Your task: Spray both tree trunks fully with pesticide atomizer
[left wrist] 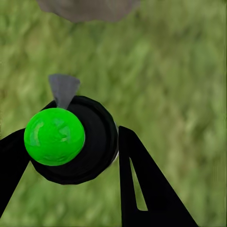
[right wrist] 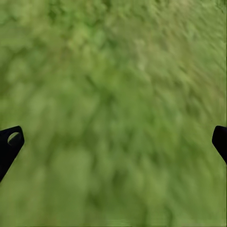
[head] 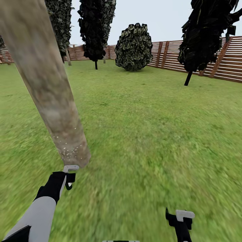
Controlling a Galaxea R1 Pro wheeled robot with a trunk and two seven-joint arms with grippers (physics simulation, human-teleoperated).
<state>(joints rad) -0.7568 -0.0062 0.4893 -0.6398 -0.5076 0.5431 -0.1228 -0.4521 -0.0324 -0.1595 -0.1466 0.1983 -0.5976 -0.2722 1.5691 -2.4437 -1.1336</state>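
Fingers (left wrist: 142, 189) of left gripper (left wrist: 71, 146) clamp atomizer (left wrist: 75, 142) beside speckled trunk (head: 47, 90).

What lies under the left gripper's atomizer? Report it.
Blurred green lawn lies below the atomizer, with the tree trunk base ahead. The grass directly beneath its black body is covered.

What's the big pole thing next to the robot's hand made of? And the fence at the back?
The tree trunk looks like rough, matte bark, mottled grey-brown, with pale specks near its base. The fence looks like reddish-brown wood, built of horizontal slats. Both are simulator renders, so that is only how they look.
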